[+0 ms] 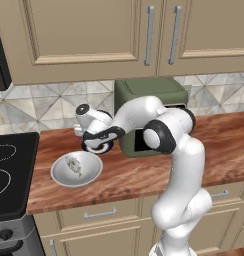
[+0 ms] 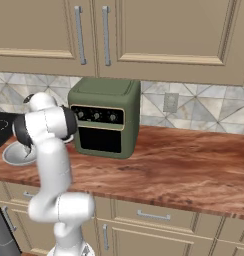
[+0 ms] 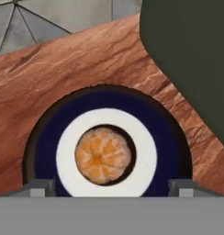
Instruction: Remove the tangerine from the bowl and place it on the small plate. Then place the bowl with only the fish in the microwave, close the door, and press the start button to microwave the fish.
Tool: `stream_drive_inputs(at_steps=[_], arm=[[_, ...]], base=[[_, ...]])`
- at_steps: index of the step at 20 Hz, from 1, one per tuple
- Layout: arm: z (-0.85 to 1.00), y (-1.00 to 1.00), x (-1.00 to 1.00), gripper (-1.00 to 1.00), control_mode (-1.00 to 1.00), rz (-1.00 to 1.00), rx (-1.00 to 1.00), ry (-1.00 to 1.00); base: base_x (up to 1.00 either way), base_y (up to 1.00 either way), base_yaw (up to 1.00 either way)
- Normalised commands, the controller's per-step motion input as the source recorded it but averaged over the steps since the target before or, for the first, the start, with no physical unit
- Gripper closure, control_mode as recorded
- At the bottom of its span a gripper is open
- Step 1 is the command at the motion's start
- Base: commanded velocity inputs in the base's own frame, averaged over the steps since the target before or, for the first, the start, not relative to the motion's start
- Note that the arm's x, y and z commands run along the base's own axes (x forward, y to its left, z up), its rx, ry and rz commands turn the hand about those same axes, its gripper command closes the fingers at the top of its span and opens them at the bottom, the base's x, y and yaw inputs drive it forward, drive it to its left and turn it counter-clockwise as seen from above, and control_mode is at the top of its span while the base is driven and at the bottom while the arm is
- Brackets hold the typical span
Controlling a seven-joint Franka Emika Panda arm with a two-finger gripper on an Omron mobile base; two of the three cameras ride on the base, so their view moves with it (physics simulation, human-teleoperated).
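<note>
Tangerine (image 3: 103, 155): centred on small plate (image 3: 49, 137)
Gripper (image 3: 112, 187): fingers apart, above the plate
Bowl (image 1: 76, 170): holds fish (image 1: 73, 164); on worktop (image 1: 124, 175)

Tangerine on plate, fish in bowl, both on the table.

The tiny round orange tangerine (image 3: 103, 155) sits at the centre of the small round dark navy plate (image 3: 45, 137), on the reddish wood-grain table (image 1: 144, 172). The wide shallow light grey bowl (image 1: 61, 175) holding the small silvery fish (image 1: 73, 164) lies near-left of the plate; the boxy olive-green countertop oven (image 1: 149, 95) stands right.
</note>
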Motion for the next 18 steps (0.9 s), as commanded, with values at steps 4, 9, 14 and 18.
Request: stream_drive_inputs(at_steps=[4, 9, 14, 18], arm=[[0.54, -0.19, -0.83, -1.0, -1.0, 0.0, 0.0, -0.24], [0.49, -0.51, -1.0, -1.0, -1.0, 0.01, 0.15, -0.14], [0.51, -0.31, -1.0, -1.0, -1.0, 0.09, 0.17, 0.01], [0.51, -0.05, -0.75, -1.0, -1.0, 0.15, 0.11, 0.07]], base=[[0.0, 0.0, 0.0], [0.0, 0.0, 0.0], [0.0, 0.0, 0.0], [0.0, 0.0, 0.0]])
